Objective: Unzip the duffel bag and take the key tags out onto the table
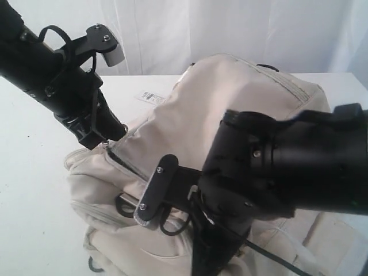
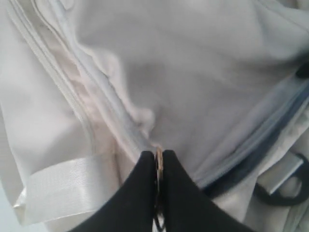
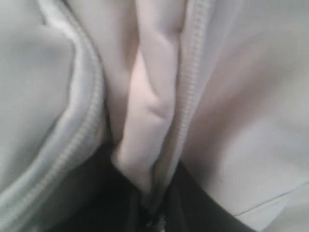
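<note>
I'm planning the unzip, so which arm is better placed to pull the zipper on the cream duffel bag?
Left. The left gripper is shut on the small metal zipper pull of the cream fabric duffel bag; the right gripper only pinches a fabric fold beside the zipper.

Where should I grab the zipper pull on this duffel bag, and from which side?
Pinch the metal zipper pull across its two flat faces, coming down from above the seam with one finger on each side of the zipper. It stands edge-on out of the duffel bag, so its faces give the only purchase; the left gripper is shut on it this way.
</note>
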`<action>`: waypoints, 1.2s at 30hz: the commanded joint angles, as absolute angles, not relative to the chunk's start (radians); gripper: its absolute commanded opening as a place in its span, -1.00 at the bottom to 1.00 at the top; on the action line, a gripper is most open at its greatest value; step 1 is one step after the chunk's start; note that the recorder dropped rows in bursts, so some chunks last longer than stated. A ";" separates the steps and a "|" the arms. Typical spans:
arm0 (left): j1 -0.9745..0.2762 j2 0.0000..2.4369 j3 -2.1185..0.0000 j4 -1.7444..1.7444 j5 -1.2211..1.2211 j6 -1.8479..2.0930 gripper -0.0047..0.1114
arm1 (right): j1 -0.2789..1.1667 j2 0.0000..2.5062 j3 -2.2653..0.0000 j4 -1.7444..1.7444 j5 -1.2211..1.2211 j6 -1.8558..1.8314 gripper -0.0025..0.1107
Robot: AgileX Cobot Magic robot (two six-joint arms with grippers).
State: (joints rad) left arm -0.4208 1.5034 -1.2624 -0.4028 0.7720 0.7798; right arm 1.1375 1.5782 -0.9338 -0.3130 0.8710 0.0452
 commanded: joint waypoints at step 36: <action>-0.401 1.490 -1.267 -0.497 0.778 0.905 -0.92 | 1.184 1.300 -0.886 -0.105 0.462 0.123 0.20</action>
State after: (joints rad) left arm -0.4057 1.5018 -1.2643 -0.4775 0.7723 0.8989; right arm 1.1650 1.2741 -0.8844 -0.1270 0.5024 0.1508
